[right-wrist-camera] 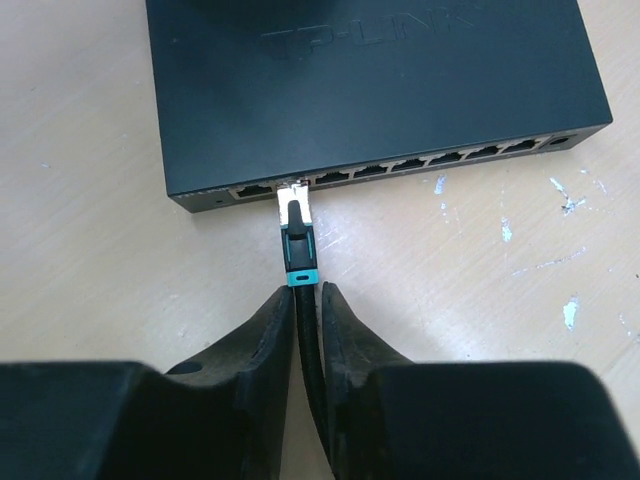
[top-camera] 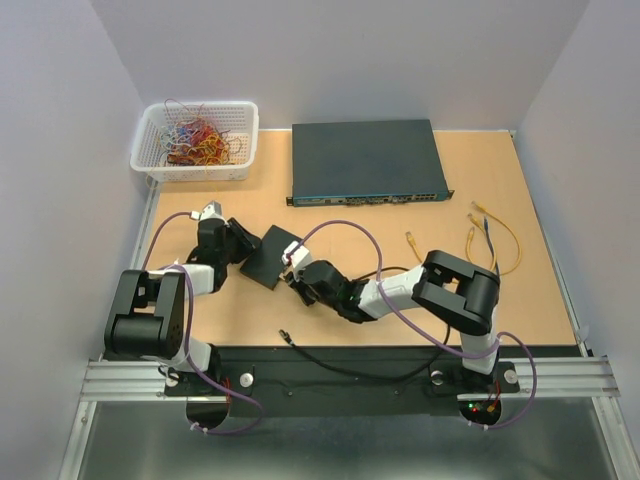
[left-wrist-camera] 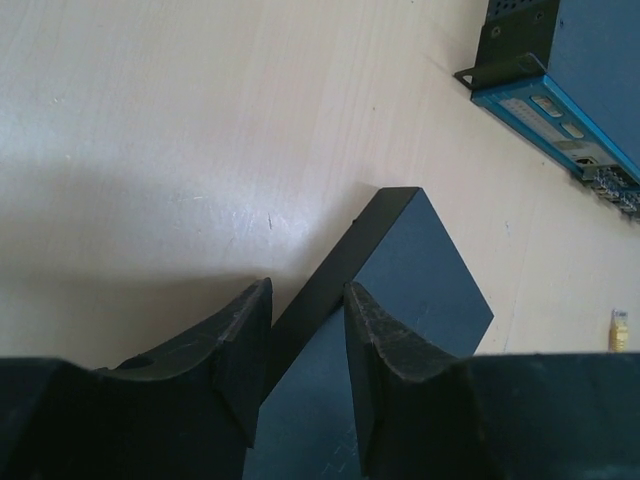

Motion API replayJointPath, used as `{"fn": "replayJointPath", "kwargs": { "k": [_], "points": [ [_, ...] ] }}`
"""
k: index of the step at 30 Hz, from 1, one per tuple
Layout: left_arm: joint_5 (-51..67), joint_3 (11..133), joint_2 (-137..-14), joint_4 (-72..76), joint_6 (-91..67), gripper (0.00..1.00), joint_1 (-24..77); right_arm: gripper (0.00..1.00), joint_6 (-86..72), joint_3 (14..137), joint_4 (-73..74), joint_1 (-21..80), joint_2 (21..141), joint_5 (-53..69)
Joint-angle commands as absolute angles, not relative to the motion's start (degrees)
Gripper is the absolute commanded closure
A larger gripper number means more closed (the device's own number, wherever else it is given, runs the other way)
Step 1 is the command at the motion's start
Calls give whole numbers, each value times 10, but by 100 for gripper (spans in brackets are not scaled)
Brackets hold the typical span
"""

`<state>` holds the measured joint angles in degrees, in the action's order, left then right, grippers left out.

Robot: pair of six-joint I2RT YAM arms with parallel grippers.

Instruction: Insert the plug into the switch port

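We hold the small black switch [left-wrist-camera: 400, 290] at mid-table, with our left gripper [left-wrist-camera: 307, 305] clamped across its left side. Our right gripper [right-wrist-camera: 305, 300] is closed narrow on the black cable [right-wrist-camera: 308, 340] just behind the plug [right-wrist-camera: 296, 212]. The plug's metal tip sits at the mouth of the second port from one end of the row [right-wrist-camera: 400, 165]. We cannot tell how deep it goes.

Matt black casing on the small flat switch box [right-wrist-camera: 380, 90], shiny metal tipping the teal-collared plug [right-wrist-camera: 295, 215], smooth pale wood-look tabletop [right-wrist-camera: 100, 250].
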<state>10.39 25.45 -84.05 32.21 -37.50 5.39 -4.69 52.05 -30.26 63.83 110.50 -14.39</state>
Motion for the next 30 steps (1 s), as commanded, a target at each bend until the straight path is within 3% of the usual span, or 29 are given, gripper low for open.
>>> {"fn": "replayJointPath", "kwargs": {
  "k": [1,17,30],
  "points": [
    [96,269,-825,296,-364,55,63,79,-42,544,-313,638,1114,-148],
    [94,268,-792,221,-371,59,107,83,-13,576,-313,633,1122,-185],
    [108,236,-800,241,-447,58,209,86,-29,486,-322,610,1050,-180]
  ]
}}
